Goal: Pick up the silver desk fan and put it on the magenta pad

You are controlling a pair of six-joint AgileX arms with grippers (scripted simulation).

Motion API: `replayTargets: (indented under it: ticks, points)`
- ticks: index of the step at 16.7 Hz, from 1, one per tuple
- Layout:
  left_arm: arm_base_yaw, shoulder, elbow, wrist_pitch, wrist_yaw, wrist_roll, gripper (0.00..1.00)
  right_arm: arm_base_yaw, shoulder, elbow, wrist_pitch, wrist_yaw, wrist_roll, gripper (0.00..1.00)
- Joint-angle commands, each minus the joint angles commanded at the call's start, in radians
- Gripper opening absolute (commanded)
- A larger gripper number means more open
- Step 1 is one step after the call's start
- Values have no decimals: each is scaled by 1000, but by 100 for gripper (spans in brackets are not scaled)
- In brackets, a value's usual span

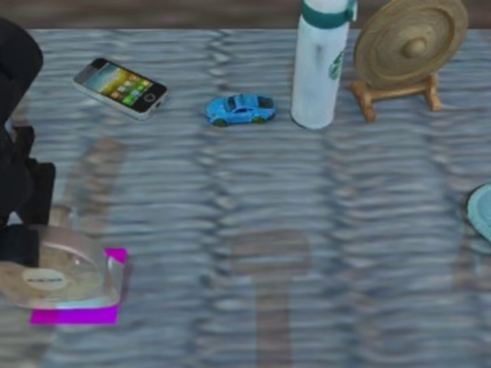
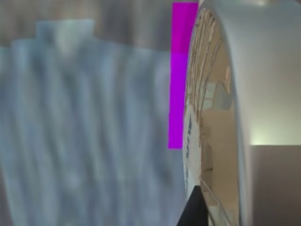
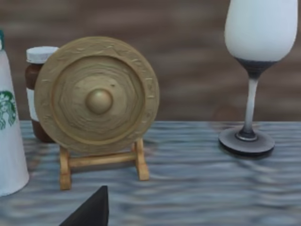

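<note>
The silver desk fan lies flat at the table's front left, its ring covering most of the magenta pad, which shows only along the fan's near and right edges. My left gripper reaches down from the left edge onto the fan's far rim and is shut on it. In the left wrist view the shiny ring fills one side, with a strip of the pad beside it and one black fingertip against the rim. My right gripper is out of the top view, parked facing the wooden disc.
Along the back stand a smartphone, a blue toy car, a white bottle and a tan wooden disc on a stand. A teal plate pokes in at the right edge. A wine glass and a brown jar flank the disc.
</note>
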Motion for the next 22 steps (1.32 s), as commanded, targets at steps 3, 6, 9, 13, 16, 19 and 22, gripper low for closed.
replayTargets:
  ticks: [3,6,9,13,16,19,22]
  points:
    - [0,0,0,0,0,0,0,0,0,0,0,0,0,100]
    - [0,0,0,0,0,0,23,0,0,0,0,0,0,100]
    - [0,0,0,0,0,0,45,0,0,0,0,0,0,100]
    - [0,0,0,0,0,0,75,0,0,0,0,0,0,100]
    - [0,0,0,0,0,0,98,0,0,0,0,0,0,100]
    - [0,0,0,0,0,0,100,0,0,0,0,0,0,100]
    - [0,0,0,0,0,0,100,0,0,0,0,0,0,100]
